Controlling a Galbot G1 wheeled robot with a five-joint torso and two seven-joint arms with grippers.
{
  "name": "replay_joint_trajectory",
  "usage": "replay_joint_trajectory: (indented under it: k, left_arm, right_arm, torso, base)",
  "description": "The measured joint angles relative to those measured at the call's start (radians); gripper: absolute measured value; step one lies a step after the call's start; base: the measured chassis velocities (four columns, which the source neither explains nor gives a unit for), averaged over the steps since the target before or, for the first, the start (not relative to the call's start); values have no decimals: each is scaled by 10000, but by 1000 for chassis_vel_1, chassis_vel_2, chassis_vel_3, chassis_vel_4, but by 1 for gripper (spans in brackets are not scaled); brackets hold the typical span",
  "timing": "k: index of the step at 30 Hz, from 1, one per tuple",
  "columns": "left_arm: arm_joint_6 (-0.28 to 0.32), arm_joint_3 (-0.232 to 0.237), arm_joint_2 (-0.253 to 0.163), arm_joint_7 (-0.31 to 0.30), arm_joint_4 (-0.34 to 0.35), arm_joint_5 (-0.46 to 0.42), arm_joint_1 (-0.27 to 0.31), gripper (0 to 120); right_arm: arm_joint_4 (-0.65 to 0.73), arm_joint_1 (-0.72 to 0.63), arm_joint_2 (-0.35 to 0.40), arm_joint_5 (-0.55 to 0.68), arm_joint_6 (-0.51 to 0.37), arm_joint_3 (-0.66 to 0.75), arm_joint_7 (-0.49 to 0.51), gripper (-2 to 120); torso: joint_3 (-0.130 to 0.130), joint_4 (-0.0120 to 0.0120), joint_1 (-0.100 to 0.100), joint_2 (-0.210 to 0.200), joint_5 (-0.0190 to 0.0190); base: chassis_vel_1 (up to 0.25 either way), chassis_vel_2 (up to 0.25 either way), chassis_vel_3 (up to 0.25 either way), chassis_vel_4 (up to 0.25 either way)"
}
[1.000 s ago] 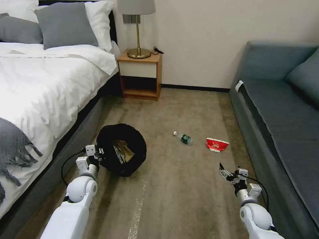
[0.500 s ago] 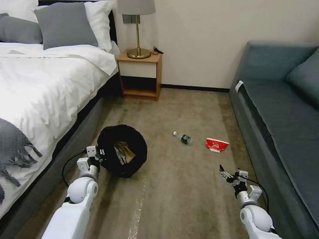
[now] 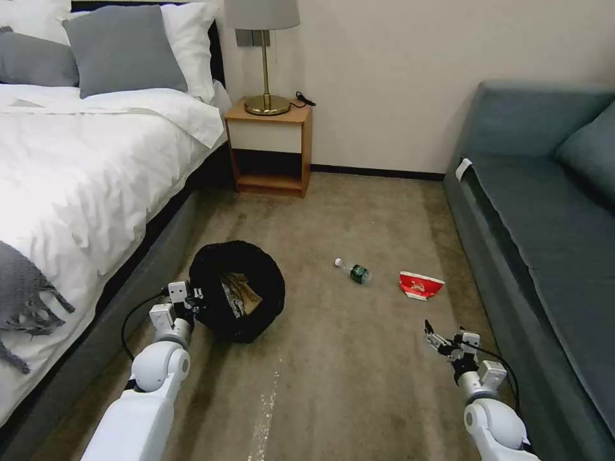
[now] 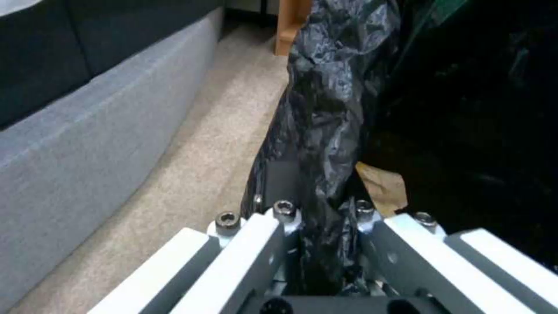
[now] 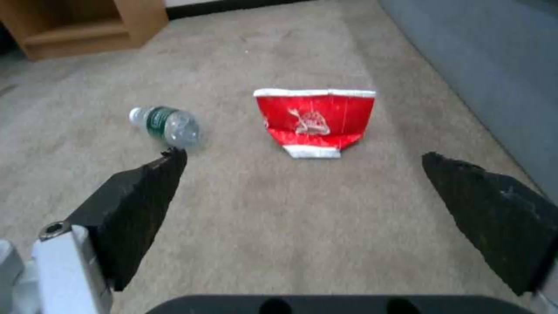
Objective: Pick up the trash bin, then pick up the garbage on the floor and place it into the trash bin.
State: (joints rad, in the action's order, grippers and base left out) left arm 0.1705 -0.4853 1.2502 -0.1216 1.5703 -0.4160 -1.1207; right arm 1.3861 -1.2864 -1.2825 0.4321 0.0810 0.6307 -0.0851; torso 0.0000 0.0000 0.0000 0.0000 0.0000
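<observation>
Left gripper [image 3: 190,298] is clamped on the rim of the round trash bin lined with crinkled black plastic [image 3: 238,298] – bin tilted, beside the bed, brown paper and a gold wrapper inside. Right gripper [image 3: 443,338] hovers over the carpet near the sofa, fingers spread wide, holding nothing. Small clear bottle with green label [image 5: 167,125] and flattened red-and-white carton [image 5: 314,121] lie on the floor just ahead of it.

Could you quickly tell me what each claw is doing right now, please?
Left claw: shut on the trash bin rim.
Right claw: open, holding nothing, above the carpet.
</observation>
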Motion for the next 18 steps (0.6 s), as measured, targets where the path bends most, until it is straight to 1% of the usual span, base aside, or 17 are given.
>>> replay_joint_trajectory:
  k: [7, 14, 18]
  left_arm:
    - [0, 20, -13, 12, -48, -38, 43, 1]
    - [-30, -15, -79, 53, -123, -116, 40, 1]
    - [-149, -26, -116, 216, -148, -315, 7, 1]
  right_arm:
    - [-7, 93, 52, 14, -4, 10, 0, 100]
    - [91, 202, 194, -28, -111, -83, -26, 100]
    - [233, 264, 248, -70, -205, -119, -28, 100]
  torso:
    - [0, -1, 0, 0, 0]
    - [0, 0, 0, 0, 0]
    - [0, 2, 0, 0, 0]
  base:
    - [-56, 39, 54, -65]
    - [-64, 86, 84, -93]
    - [-72, 102, 82, -92]
